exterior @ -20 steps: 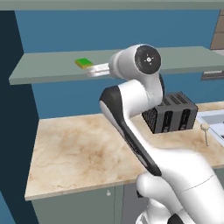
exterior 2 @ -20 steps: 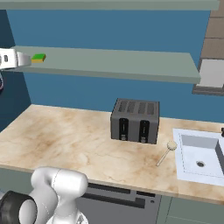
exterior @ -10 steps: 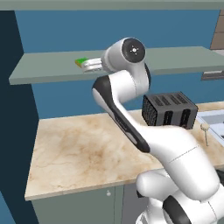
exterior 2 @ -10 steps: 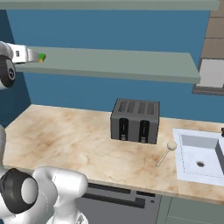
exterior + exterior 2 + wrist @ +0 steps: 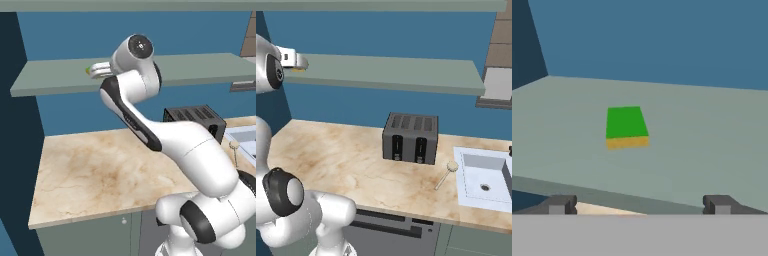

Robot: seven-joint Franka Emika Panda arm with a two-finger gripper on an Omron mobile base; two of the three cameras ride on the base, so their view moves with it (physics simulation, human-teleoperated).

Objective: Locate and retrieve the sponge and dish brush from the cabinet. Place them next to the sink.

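Observation:
The sponge [image 5: 626, 126], green on top and orange below, lies flat on the grey-green cabinet shelf [image 5: 702, 145], a little ahead of my open gripper [image 5: 639, 205] and slightly left of its centre line. Nothing is between the fingertips [image 5: 559, 204]. In the left base view the gripper [image 5: 95, 69] sits at the shelf [image 5: 50, 82] beside a sliver of sponge [image 5: 88, 70]. The right base view shows the gripper [image 5: 302, 62] just above the sponge [image 5: 298, 70]. The dish brush [image 5: 448, 172] lies on the counter left of the sink [image 5: 466, 175].
A black toaster [image 5: 410, 137] stands on the marble counter [image 5: 341, 155] under the shelf [image 5: 391, 72]. A dark blue wall [image 5: 17, 145] closes the counter's left end. A higher shelf board [image 5: 381, 5] runs above.
The arm has swung along the shelf and brought the hand up to the sponge. The jaws stay wide apart. Sponge, brush and toaster have not moved.

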